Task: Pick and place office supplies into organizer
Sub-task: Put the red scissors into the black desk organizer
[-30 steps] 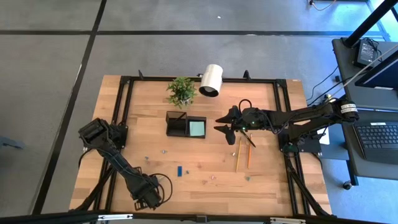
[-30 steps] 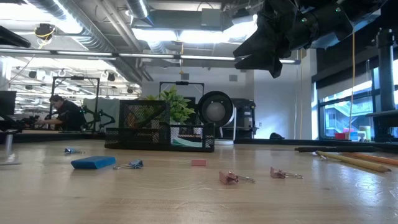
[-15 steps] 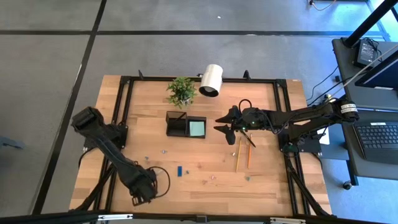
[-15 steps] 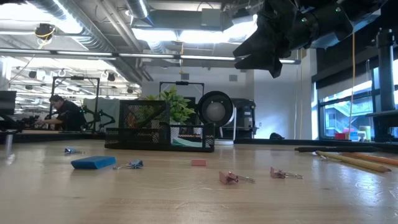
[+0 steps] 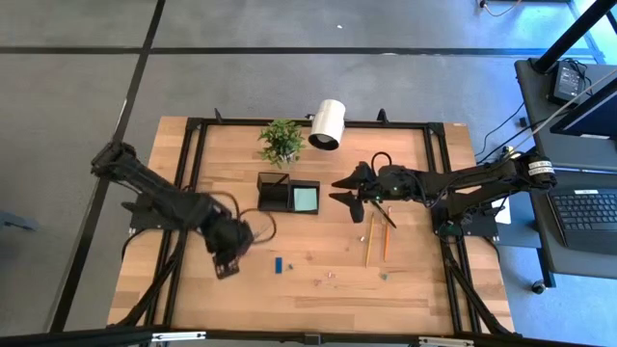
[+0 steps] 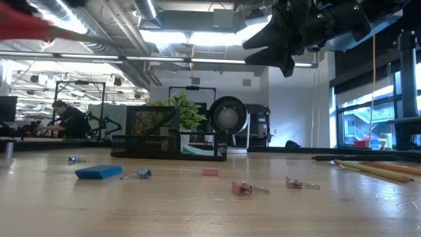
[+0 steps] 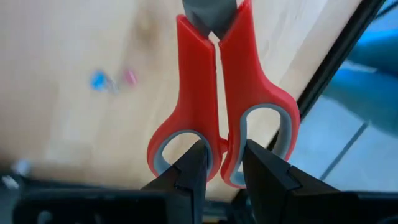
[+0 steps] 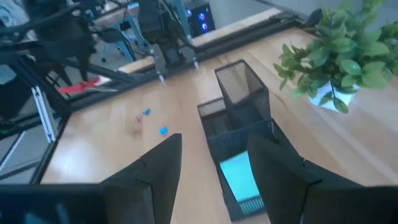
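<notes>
My left gripper (image 5: pixel 228 262) hangs over the table's near left part, left of the small blue piece (image 5: pixel 279 264), and is shut on the red-handled scissors (image 7: pixel 217 93). The scissors also show as a red streak (image 6: pixel 26 26) in the low view. The black organizer (image 5: pixel 275 194) stands mid-table with the teal note pad (image 5: pixel 307 199) in its right compartment. My right gripper (image 5: pixel 339 191) hovers open to the organizer's right. Two pencils (image 5: pixel 376 241) lie below it on the wood. My left gripper pinches the scissors at the handle end, one finger (image 7: pixel 193 171) in each finger loop, squeezing the loops' inner bars (image 7: pixel 219 143) together. The fingers come from above, slanting down, in line with the scissors. The grey blades (image 7: pixel 208 12) point away from the fingers, and the scissors are lifted clear of the table.
A potted plant (image 5: pixel 281 142) and a white lamp (image 5: pixel 328 123) stand at the far edge. Small clips (image 5: pixel 330 273) and a pink piece (image 6: pixel 210 172) are scattered on the near half. A black frame (image 5: pixel 193 154) runs around the tabletop. A person sits far behind in the room (image 6: pixel 69 118).
My left gripper has risen from the table's near left corner and swung toward the far edge and the centre, carrying the scissors up with it; they now show at the top left of the low view. My right gripper has tipped slightly but stays where it was, open.
</notes>
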